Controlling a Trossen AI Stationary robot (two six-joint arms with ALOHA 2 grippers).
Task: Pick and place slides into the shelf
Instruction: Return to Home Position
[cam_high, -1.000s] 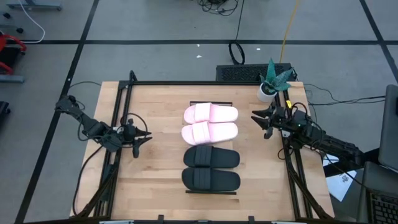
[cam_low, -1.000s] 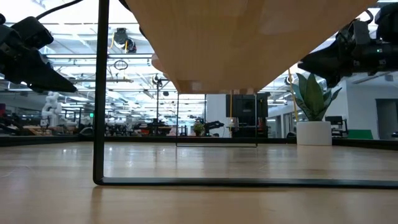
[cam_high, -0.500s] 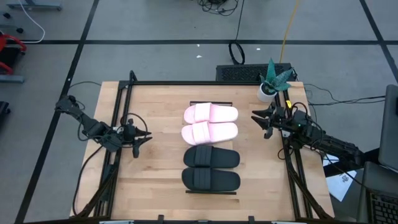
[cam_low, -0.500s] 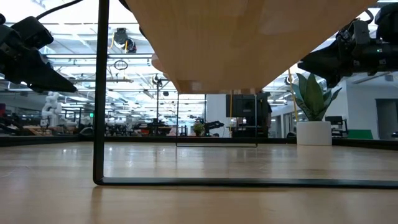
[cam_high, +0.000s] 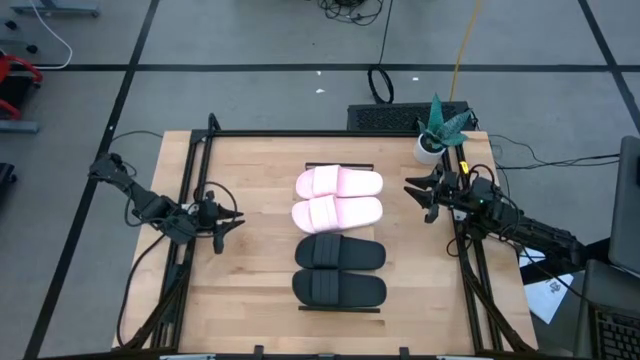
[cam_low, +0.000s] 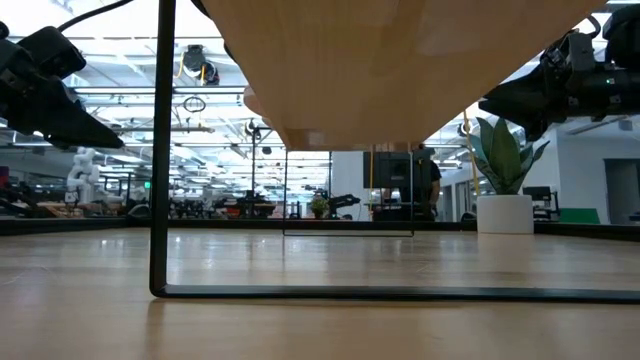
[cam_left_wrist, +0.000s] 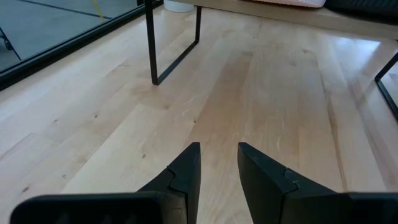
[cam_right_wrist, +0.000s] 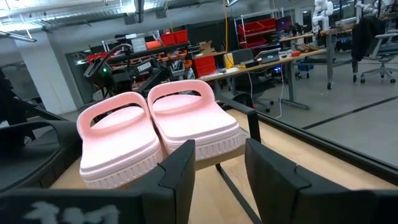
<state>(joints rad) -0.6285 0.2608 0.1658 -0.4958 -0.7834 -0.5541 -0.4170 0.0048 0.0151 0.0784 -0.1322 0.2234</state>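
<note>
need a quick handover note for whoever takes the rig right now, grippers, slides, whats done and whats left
Left gripper: open, empty, above the left part of the table, clear of the shelf.
Right gripper: open, empty, off the shelf's right side, facing the pink slides.
Things: all four slides lie in a row on the shelf. The pink pair is at the end nearer the potted plant, the black slides at the other end.
Done: every slide is on the shelf.
Left: nothing to pick; only parking both arms at home.
</note>
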